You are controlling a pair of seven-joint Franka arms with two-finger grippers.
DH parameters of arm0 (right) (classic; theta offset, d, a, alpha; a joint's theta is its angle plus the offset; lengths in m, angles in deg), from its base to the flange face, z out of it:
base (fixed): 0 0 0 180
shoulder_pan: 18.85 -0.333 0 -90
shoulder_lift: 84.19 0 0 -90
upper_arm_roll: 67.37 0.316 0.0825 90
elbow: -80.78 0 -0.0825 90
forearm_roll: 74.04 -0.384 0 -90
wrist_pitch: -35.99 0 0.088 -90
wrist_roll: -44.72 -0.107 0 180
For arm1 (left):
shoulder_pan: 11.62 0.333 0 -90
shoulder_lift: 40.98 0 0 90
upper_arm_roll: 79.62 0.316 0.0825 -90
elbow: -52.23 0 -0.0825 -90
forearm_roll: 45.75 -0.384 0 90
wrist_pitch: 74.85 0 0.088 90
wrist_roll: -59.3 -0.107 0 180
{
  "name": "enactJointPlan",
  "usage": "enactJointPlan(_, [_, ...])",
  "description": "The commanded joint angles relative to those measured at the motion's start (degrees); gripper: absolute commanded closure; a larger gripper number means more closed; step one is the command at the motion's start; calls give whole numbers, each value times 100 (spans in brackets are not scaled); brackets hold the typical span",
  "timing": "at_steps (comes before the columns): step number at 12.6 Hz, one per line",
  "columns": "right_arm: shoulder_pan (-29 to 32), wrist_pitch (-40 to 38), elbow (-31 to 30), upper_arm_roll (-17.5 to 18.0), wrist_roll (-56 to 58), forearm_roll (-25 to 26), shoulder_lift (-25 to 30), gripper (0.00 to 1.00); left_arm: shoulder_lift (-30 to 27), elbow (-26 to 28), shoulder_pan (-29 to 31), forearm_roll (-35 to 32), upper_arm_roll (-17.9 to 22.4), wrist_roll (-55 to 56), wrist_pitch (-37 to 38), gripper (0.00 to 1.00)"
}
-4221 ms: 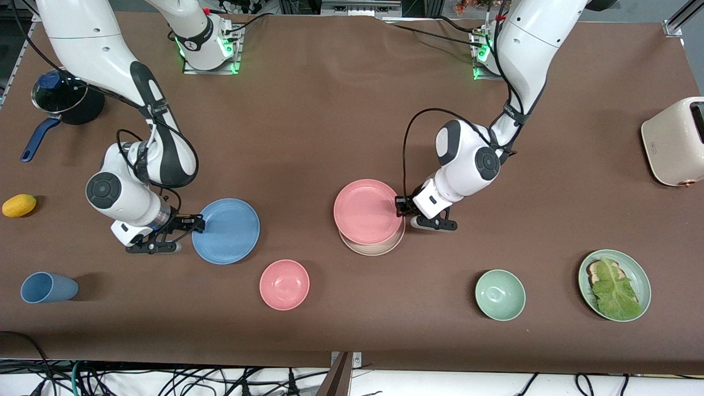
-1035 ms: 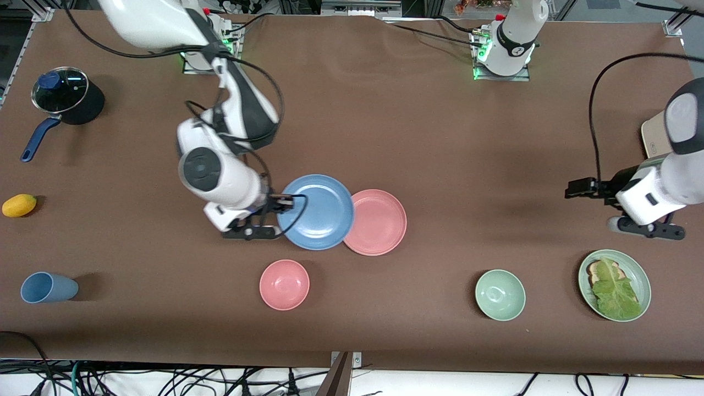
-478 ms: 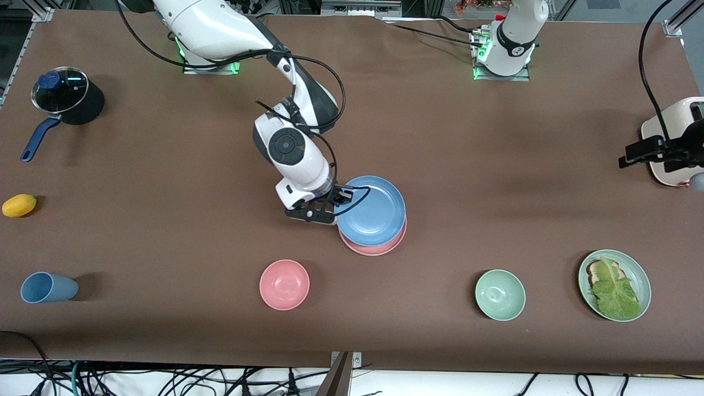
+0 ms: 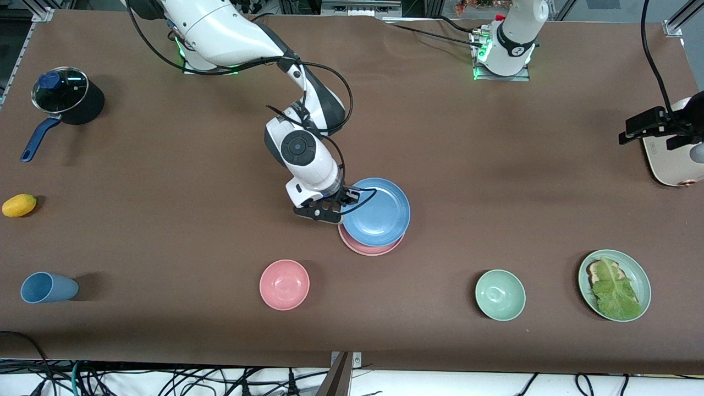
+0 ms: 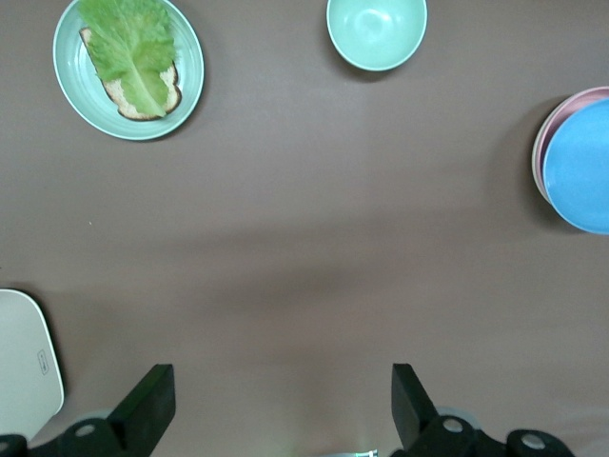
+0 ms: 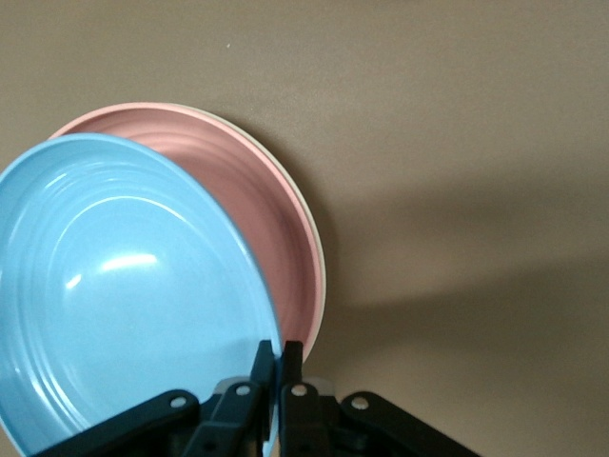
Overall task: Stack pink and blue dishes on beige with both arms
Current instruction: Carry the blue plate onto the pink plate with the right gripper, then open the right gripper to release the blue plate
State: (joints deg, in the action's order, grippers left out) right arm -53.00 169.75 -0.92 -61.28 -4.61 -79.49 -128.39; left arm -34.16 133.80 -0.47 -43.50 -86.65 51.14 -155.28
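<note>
The right gripper [image 4: 346, 204], pinched on the rim of the flat sky-blue plate [image 4: 377, 212], has just slid it over the flat salmon-pink plate [image 4: 367, 247] and cream-beige plate [image 6: 309, 224], so the stack is nearly done. The left gripper [image 4: 648, 125] has pulled away, fingers wide apart, and waits by the toaster. One plate of each colour, three altogether.

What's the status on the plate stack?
Right gripper shut on blue plate, held over pink plate, off-center. Beige plate underneath, only its rim showing. Left gripper open, waiting above the table near the toaster. Nothing in the way.
</note>
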Motion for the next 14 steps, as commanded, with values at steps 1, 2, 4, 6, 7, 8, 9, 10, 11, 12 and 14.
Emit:
enactJointPlan(1, [-39, 185, 129, -28, -112, 53, -133, 100, -278, 211, -270, 214, 62, 329, 325, 0])
enactJointPlan(2, [-48, 203, 129, -37, -112, 53, -168, 100, -278, 184, -306, 232, 62, 793, 378, 0])
enactJointPlan(4, [-48, 291, 129, -37, -120, 62, -203, 100, -269, 167, -342, 145, 53, 834, 370, 0])
enactJointPlan(6, [-48, 291, 129, -37, -112, 62, -212, 94, -269, 202, -333, 153, 53, 230, 361, 0])
enactJointPlan(7, [-48, 291, 129, -46, -103, 62, -203, 87, -269, 210, -333, 153, 53, 253, 361, 0])
enactJointPlan(8, [-39, 283, 129, -89, -85, 62, -203, 82, -252, 219, -333, 153, 53, 331, 370, 0])
enactJointPlan(9, [-48, 283, 129, -116, -76, 79, -203, 77, -208, 211, -315, 153, 53, 367, 370, 0])
enactJointPlan(10, [-48, 283, 129, -116, -68, 184, -203, 72, -103, 141, -315, 153, 44, 367, 370, 0])
enactJointPlan(11, [-39, 265, 129, -116, -59, 280, -195, 70, -41, 105, -315, 153, 44, 367, 378, 0])
enactJointPlan(12, [-39, 239, 129, -125, -41, 334, -186, 70, 20, 105, -315, 162, 44, 367, 379, 0])
enactJointPlan(14, [-4, 178, 137, -134, -15, 352, -124, 63, 65, 79, -307, 144, 44, 367, 387, 0])
